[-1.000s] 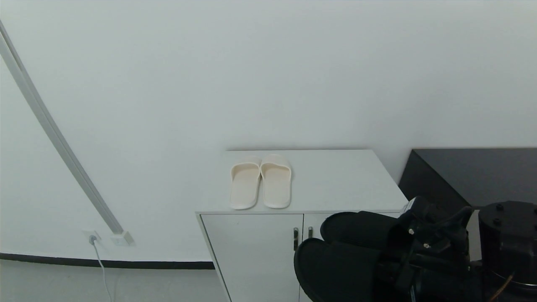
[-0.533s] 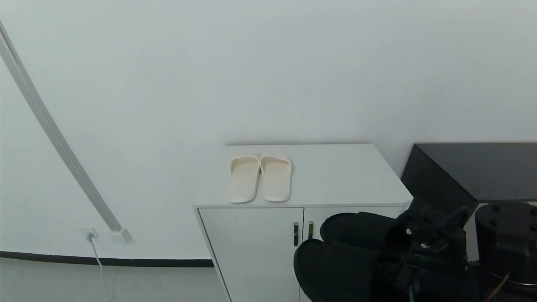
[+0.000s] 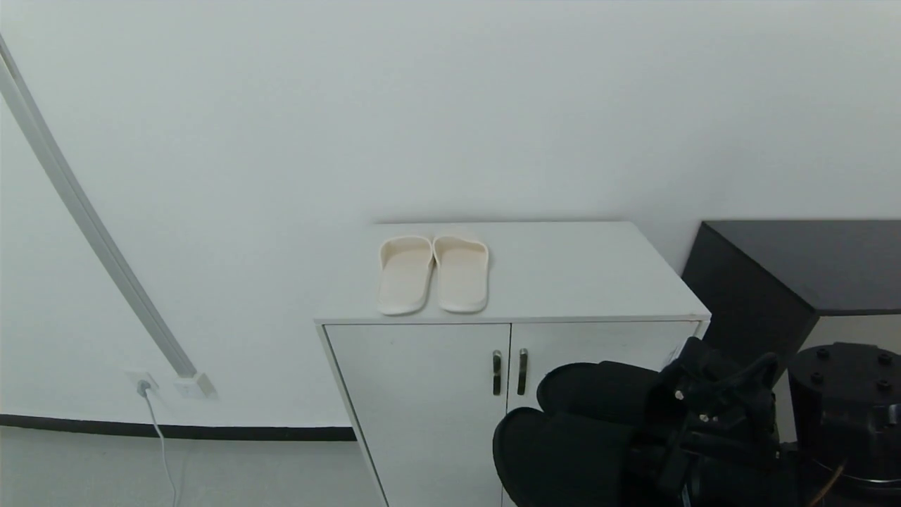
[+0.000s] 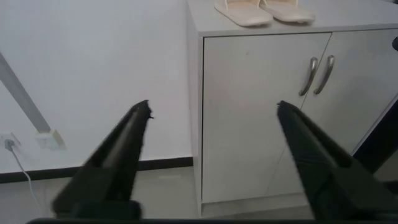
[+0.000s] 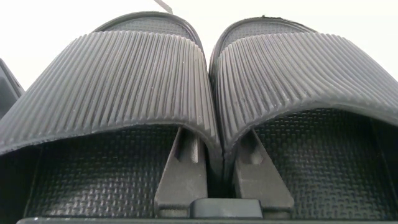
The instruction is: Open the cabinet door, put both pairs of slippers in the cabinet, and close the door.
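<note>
The right gripper point(image 5: 221, 177) has the black slippers point(image 3: 584, 429) in hand, low on the robot's right and in front of the cabinet's point(image 3: 577, 274) right door point(image 3: 598, 345). Its two fingers point(image 5: 181, 171) reach one into each slipper, under the ribbed straps, and pinch the two touching inner side walls between them, so the pair hangs side by side with the toes pointing away from the wrist and toward the cabinet. In the head view the slippers cover the lower part of the right door and lie just below and to the right of the two handles point(image 3: 497, 372), without visibly touching either. Both doors are shut, the handles standing upright next to each other at the middle seam. The cream slippers point(image 3: 433, 273) lie flat on the cabinet top, close together on its left half, heels near the front edge and toes toward the wall. The left gripper point(image 4: 214, 112) holds nothing; its fingers point(image 4: 118, 155) are spread wide, facing the left door point(image 4: 249, 112) and well apart from it. A dark table point(image 3: 809, 260) stands just beside the cabinet on its right. A cable point(image 3: 158, 436) runs from a wall socket point(image 3: 143, 385) on the left.
</note>
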`<state>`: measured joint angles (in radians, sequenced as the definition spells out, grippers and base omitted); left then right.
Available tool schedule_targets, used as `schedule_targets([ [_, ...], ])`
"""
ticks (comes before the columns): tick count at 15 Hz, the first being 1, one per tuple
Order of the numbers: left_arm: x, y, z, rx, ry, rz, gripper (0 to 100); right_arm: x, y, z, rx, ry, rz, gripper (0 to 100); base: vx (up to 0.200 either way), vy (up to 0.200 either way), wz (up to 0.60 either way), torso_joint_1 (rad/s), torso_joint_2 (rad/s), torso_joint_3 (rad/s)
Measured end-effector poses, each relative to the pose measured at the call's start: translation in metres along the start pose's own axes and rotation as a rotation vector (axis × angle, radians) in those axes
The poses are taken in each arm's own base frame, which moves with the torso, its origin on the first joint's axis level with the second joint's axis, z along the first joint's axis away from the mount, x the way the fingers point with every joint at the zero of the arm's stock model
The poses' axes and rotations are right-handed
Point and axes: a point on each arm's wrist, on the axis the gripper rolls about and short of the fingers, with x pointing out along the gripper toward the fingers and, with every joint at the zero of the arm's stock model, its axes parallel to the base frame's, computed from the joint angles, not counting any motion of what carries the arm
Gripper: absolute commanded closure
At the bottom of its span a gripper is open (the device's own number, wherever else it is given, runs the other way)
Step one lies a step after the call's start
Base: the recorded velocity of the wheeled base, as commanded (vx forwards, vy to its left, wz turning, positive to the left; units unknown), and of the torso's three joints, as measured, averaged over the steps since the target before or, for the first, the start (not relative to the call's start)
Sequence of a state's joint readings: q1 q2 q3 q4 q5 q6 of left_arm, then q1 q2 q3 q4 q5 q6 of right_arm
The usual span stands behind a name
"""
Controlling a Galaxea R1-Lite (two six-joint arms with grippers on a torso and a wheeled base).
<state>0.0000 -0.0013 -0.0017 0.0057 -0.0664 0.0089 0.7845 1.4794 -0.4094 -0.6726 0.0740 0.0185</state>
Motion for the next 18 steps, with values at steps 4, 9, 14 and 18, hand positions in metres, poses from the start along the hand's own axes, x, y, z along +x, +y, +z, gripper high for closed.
schedule_targets([
  [4,0.0,0.0,0.0,0.0,0.0,0.0,0,-0.0003,0.0007,-0.0016,-0.001,0.005,0.003,100,0.0,0.0,0.0,-0.226,0.55,0.321],
  [9,0.0,0.0,0.0,0.0,0.0,0.0,0,-0.0007,0.0007,-0.0041,-0.001,0.014,0.003,100,0.0,0.0,0.0,-0.203,0.52,0.316],
  [14,0.0,0.0,-0.0001,-0.001,0.0,0.0,0,-0.0011,0.0007,-0.0059,0.0,0.02,0.002,100,0.0,0.0,0.0,-0.173,0.49,0.32],
  [18,0.0,0.0,0.0,0.001,0.0,0.0,0,-0.0015,0.0007,-0.0063,-0.001,0.021,0.001,100,0.0,0.0,0.0,-0.137,0.47,0.328],
])
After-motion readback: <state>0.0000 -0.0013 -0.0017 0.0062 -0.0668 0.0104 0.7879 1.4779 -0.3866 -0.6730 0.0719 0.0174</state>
